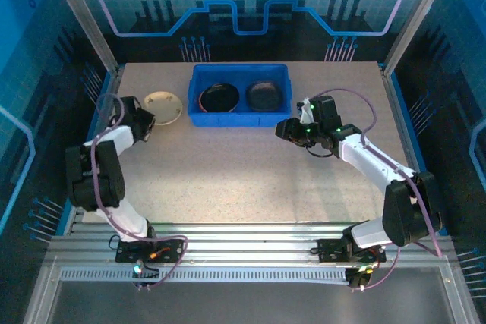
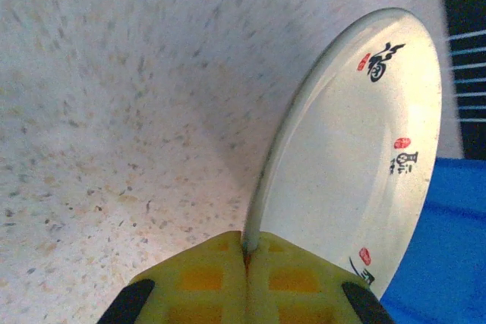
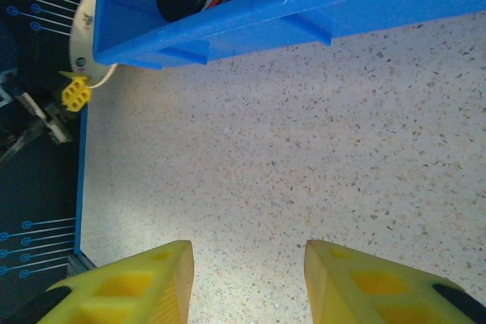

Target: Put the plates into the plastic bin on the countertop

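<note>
Speckled bench (image 1: 228, 176): left jaws pinch a black-marked cream plate (image 2: 357, 149) by its rim. Blue bin (image 1: 199, 115) holds two dark plates (image 1: 220, 99); right jaws spread.

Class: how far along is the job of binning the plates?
Done: dark round plates lie in the rectangular blue plastic bin. In hand: the left pincer is shut on the rim of the cream round plate with small marks, outside the bin. Left: carrying it in. The right pincer is open, empty.
</note>
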